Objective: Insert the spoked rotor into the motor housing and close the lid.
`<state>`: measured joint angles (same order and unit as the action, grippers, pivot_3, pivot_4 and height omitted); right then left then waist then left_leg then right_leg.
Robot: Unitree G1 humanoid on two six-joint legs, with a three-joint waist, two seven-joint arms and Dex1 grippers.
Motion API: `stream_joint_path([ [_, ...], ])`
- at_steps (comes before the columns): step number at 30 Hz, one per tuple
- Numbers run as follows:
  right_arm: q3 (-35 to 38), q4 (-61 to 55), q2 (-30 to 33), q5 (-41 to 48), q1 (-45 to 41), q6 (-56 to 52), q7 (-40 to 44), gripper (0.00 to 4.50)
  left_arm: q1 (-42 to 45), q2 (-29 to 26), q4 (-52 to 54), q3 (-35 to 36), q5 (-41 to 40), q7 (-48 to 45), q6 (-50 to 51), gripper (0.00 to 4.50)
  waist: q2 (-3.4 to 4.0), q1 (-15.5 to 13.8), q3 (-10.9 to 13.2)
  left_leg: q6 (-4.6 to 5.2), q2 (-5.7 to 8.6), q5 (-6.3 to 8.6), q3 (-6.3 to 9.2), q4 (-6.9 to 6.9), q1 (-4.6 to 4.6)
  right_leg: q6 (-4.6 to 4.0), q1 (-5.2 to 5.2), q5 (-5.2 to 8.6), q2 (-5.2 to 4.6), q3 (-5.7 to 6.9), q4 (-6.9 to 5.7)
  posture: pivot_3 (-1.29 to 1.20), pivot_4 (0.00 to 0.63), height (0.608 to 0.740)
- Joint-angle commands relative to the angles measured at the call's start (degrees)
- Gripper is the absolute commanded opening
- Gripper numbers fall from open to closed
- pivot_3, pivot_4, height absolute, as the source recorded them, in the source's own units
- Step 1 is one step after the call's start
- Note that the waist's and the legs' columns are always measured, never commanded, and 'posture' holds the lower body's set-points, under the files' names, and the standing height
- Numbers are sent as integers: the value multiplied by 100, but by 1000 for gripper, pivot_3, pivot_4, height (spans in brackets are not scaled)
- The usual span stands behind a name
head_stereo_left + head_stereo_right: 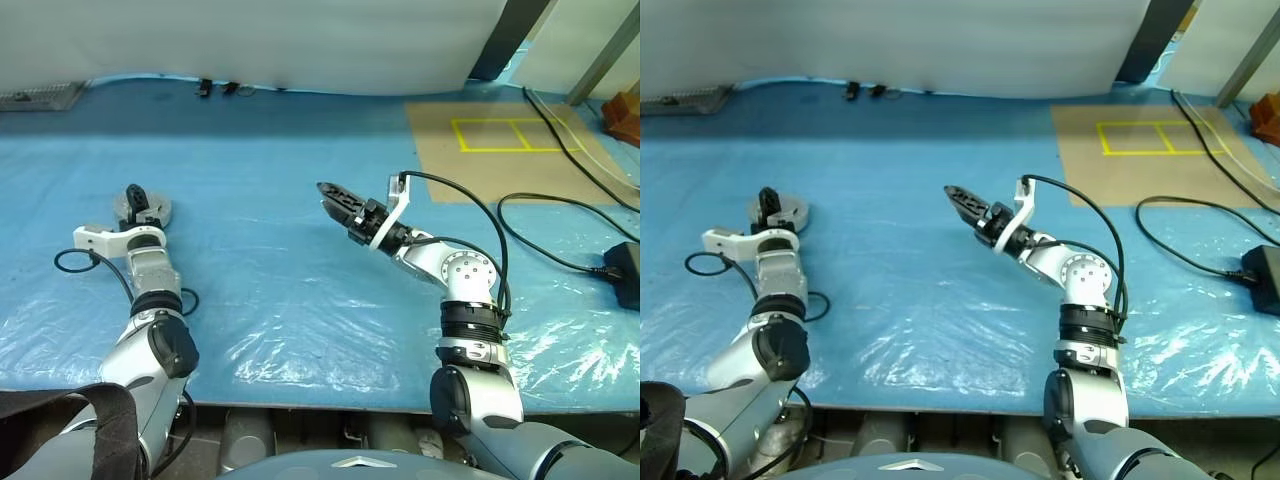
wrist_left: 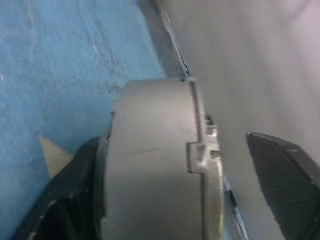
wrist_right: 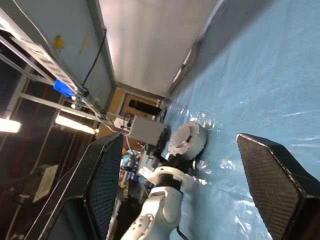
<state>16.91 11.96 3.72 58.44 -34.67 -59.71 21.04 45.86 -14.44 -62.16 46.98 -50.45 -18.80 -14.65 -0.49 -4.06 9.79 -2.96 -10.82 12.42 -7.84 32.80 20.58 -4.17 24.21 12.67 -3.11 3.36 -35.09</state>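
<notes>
A: Nearest first. Right gripper [image 1: 335, 197]?

B: Held above the blue plastic sheet [image 1: 300, 300] near the table's middle, pointing forward and to the robot's left. Its wrist view shows two black ribbed fingers [image 3: 107, 175] standing well apart, the other arm in view between them, nothing held.

A: Left gripper [image 1: 136, 200]?

B: Out at the left side of the sheet, reaching onto a round grey metal assembly [image 1: 158, 211]. In its wrist view the assembly's smooth grey side wall [image 2: 155, 165] fills the gap: one finger lies against the wall, the other finger [image 2: 287, 172] stands clear of it. Jaws wide, no grip.

A: Is that the motor housing, or the lid?

B: Can't tell. A stepped rim with a small notch shows; no coils or spokes can be made out. It rests on the sheet, just beyond the left wrist.

A: Farther back?

B: A brown cardboard sheet [image 1: 440, 150] with a yellow taped rectangle [image 1: 505, 134] at far right, black cables [image 1: 560, 215] looping across it. White wall [image 1: 300, 40] behind.
</notes>
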Motion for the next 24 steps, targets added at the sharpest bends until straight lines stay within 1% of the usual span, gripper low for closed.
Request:
stream_joint_path([
  [1,-553,-383,191,-529,106,316,327,3835,-102,-150,149,71,144,194,-376,4463,0,0,0,0,0,0,0,2,1,0,0,0,0,0,0,0,150,740],
  [5,-1009,-454,337,-1144,179,780,547,3835,-293,-166,388,-76,383,324,-611,4463,0,1,0,-1,1,0,0,1,0,1,0,-1,1,0,-1,0,150,740],
  [9,-1549,-469,525,-2028,291,1570,740,3835,-639,-160,1013,-465,899,397,-754,4463,-5,-12,0,-2,0,1,4,2,7,2,0,-1,0,2,3,0,150,740],
  [11,-1758,-391,587,-2600,330,2285,733,3835,-916,-169,1559,-871,1248,176,-649,4463,-10,-13,1,-2,-1,1,6,2,9,2,0,-1,0,4,5,0,150,740],
  [13,-1928,-332,628,-3043,376,2801,756,3835,-1146,-152,2022,-1157,1413,-10,-488,4463,-11,-18,2,-2,-5,1,7,3,11,2,0,-1,-1,6,5,0,150,740],
  [15,-2036,-314,630,-3370,455,3265,788,3835,-1384,-180,2475,-1640,1727,-373,-352,4463,-11,-16,2,-2,-6,1,8,5,10,4,0,-2,-7,7,3,0,150,740],
  [17,-2196,-301,670,-3828,577,4015,833,3835,-1575,-215,2909,-2170,2018,-804,-183,4463,-12,-18,2,-1,-8,0,7,6,8,4,-1,-3,-10,7,0,0,150,740],
  [18,-2239,-283,678,-3981,618,4258,854,3835,-1635,-228,3049,-2322,2089,-920,-111,4463,-12,-20,2,-1,-9,0,7,8,7,4,-1,-3,-12,7,-2,0,150,740],
  [20,-2318,-300,779,-4241,765,4671,958,3835,-1827,-235,3486,-2864,2296,-1354,155,4463,-12,-2,2,0,-6,0,6,10,0,4,-1,-3,-20,7,-6,0,150,740],
  [23,-2356,-382,937,-4340,976,4924,1240,3835,-2086,-277,3908,-3455,2531,-1878,409,4463,-12,12,2,2,-6,0,2,14,1,3,-1,-3,-21,2,-11,0,150,740],
  [24,-2344,-416,994,-4391,1051,5028,1280,3975,-2177,-304,4019,-3626,2601,-2057,457,4488,-11,26,2,2,-6,-1,1,14,2,3,-1,-2,-20,-1,-15,0,150,740],
])
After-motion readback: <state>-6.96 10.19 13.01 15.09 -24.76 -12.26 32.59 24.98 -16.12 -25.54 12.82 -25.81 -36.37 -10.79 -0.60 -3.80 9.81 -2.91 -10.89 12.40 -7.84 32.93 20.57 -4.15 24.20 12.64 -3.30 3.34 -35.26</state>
